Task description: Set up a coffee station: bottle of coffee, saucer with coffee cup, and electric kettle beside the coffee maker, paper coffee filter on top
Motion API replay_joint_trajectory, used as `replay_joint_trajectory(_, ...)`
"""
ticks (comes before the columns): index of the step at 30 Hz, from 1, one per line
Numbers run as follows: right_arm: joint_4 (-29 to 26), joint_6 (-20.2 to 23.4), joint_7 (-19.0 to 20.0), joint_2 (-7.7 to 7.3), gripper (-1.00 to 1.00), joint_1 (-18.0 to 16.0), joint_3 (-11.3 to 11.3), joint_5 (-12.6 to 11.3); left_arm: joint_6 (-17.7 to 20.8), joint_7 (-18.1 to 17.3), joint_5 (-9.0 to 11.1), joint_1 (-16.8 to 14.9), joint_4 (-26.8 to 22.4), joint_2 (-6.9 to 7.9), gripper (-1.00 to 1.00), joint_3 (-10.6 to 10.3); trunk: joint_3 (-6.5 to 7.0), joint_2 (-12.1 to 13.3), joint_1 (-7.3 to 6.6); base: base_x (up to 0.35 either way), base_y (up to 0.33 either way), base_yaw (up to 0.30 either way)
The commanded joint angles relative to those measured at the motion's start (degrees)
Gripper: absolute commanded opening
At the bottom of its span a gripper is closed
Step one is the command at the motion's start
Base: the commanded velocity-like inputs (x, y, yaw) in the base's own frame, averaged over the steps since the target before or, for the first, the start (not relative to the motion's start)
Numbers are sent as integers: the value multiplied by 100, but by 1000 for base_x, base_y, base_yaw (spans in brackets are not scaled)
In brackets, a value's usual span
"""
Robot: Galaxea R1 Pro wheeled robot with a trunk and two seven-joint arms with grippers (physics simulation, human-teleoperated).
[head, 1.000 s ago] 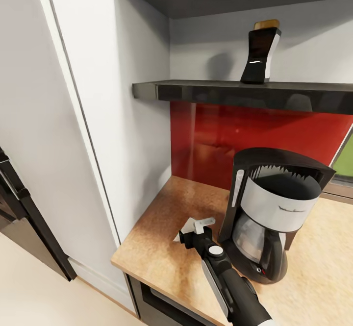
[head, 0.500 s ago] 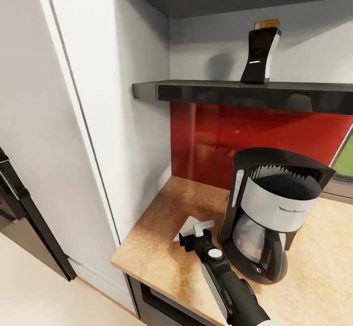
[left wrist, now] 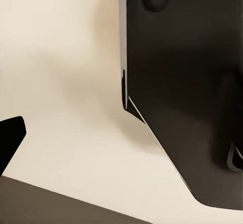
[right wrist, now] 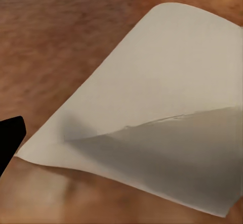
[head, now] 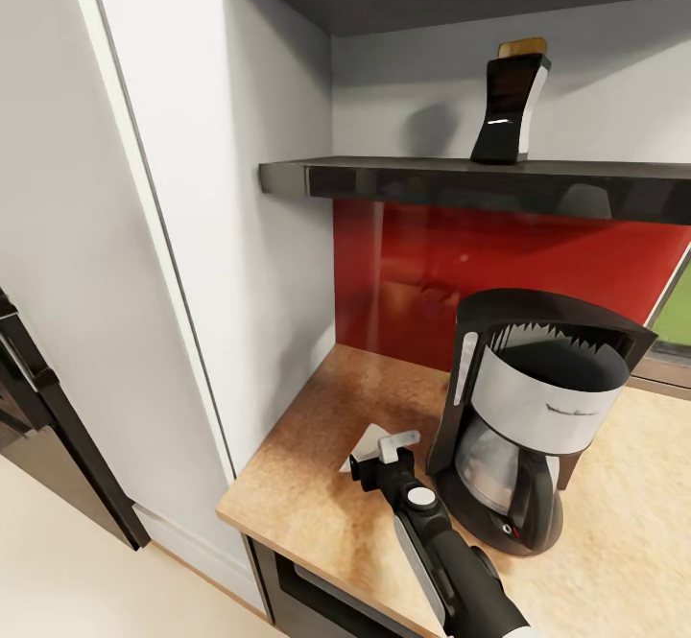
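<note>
1. The right claw (head: 386,454) sits low over the bench (head: 317,484), at the near left corner, with its arm reaching in from the lower right of the head view.
2. Claw state: whether its fingers are spread or pressed together cannot be told; one light grey finger (head: 397,442) shows at the tip, and in the right wrist view only one dark fingertip appears at the frame edge.
3. The paper coffee filter (head: 366,446) lies flat on the bench directly at the claw tip. In the right wrist view the filter (right wrist: 167,118) is a pale sheet with one layer lifted slightly along a fold.
4. The coffee maker (head: 533,417) stands upright on the bench just beside the claw, toward the right, with its glass carafe in place and a small red switch at its base.
5. A red backsplash (head: 499,273) runs behind the coffee maker.
6. The bottle of coffee (head: 511,101) stands on the dark shelf (head: 384,177) above the bench.
7. The left wrist view shows a pale surface and a large black shape; their identity cannot be told.
</note>
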Motion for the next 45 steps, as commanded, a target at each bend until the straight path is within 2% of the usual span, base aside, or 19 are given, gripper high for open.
replay_joint_trajectory(1, -7, 34, -34, -1, 100, -6, 13, 0, -14, 7, -6, 0, -5, -1, 100, -6, -11, -11, 3, 0, 0, 0)
replay_joint_trajectory(14, -14, 26, -32, -1, 100, -4, 18, 0, -14, 7, -6, 0, -5, -3, 100, -6, -11, -11, 3, 0, 0, 0)
replay_joint_trajectory(15, -15, 26, -30, -1, -100, -3, 18, 0, -14, 7, -6, 0, -5, -3, 100, -6, -11, -11, 3, 0, 0, 0)
replay_joint_trajectory(39, -17, 26, 1, -1, -100, -5, 23, 0, -20, 7, -6, 3, -5, -2, 100, -6, -11, -11, 3, 0, 0, 0)
replay_joint_trajectory(40, -554, 63, -11, 67, -100, -16, 58, -6, -14, 2, -6, 9, -5, 58, 100, -6, -11, -11, 3, 0, 0, 0)
replay_joint_trajectory(42, -807, 79, -22, 67, -100, -18, 232, -3, -14, 0, -6, 9, -5, 84, 100, -6, -11, -11, 3, 0, 0, 0)
replay_joint_trajectory(43, -972, 90, -34, 67, -100, -22, 392, -1, -14, -1, -6, 9, -3, 96, 100, -6, -11, -11, 3, 0, 0, 0)
replay_joint_trajectory(45, -1139, 110, -43, 67, -100, -25, 523, -1, -14, -1, -6, 9, -4, 104, 100, -6, -11, -11, 3, 0, 0, 0)
